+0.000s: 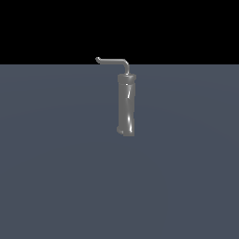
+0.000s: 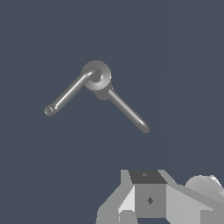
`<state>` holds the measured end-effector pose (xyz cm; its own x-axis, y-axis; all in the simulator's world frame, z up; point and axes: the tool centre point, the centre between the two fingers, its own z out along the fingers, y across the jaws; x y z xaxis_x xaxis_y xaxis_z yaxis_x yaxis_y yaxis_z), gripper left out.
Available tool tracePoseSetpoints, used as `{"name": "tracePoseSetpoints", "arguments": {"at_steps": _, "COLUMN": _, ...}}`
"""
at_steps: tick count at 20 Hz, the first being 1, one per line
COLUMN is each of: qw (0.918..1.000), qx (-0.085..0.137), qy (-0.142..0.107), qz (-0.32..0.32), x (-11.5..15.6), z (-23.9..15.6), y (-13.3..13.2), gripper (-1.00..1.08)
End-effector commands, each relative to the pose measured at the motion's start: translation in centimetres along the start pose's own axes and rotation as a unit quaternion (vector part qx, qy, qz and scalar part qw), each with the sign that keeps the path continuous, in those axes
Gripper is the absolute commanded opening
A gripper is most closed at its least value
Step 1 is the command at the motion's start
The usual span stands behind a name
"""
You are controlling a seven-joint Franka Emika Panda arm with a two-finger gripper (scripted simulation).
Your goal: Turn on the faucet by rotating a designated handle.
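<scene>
I see the faucet (image 1: 126,104) standing upright on the bench (image 1: 56,186), well short of its far edge and about midway along it, nothing else near it. The handle (image 1: 113,61) rises from the column's top and bends toward the exterior view's left, ending in a small hooked tip; that long free arm gives me something to push against.

From the wrist view I look straight down on the faucet's top (image 2: 96,75), with the handle (image 2: 66,95) and a second rod (image 2: 127,113) spreading from it. Only the gripper (image 2: 148,199) body shows at the frame's edge, well apart from the handle. I cannot tell whether the fingers are released or clenched. I judge the approach not yet begun.
</scene>
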<state>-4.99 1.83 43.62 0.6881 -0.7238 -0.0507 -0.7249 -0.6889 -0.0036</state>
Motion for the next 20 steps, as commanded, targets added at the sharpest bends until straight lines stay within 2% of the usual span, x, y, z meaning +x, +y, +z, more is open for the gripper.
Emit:
{"name": "tracePoseSetpoints", "arguments": {"at_steps": 1, "qw": 0.9995, "qx": 0.002, "qy": -0.001, "qz": 0.033, "x": 0.9, "z": 0.7, "y": -1.3, "gripper": -1.00}}
{"name": "tracePoseSetpoints", "arguments": {"at_steps": 5, "qw": 0.9964, "qx": 0.003, "qy": -0.001, "qz": 0.084, "x": 2.3, "z": 2.0, "y": -3.4, "gripper": -1.00}}
{"name": "tracePoseSetpoints", "arguments": {"at_steps": 10, "qw": 0.9890, "qx": 0.004, "qy": 0.001, "qz": 0.148, "x": 4.0, "z": 3.9, "y": -6.0, "gripper": -1.00}}
{"name": "tracePoseSetpoints", "arguments": {"at_steps": 15, "qw": 0.9775, "qx": 0.005, "qy": 0.004, "qz": 0.211, "x": 5.5, "z": 6.0, "y": -8.5, "gripper": -1.00}}
{"name": "tracePoseSetpoints", "arguments": {"at_steps": 20, "qw": 0.9623, "qx": 0.006, "qy": 0.010, "qz": 0.272, "x": 6.9, "z": 8.4, "y": -10.9, "gripper": -1.00}}
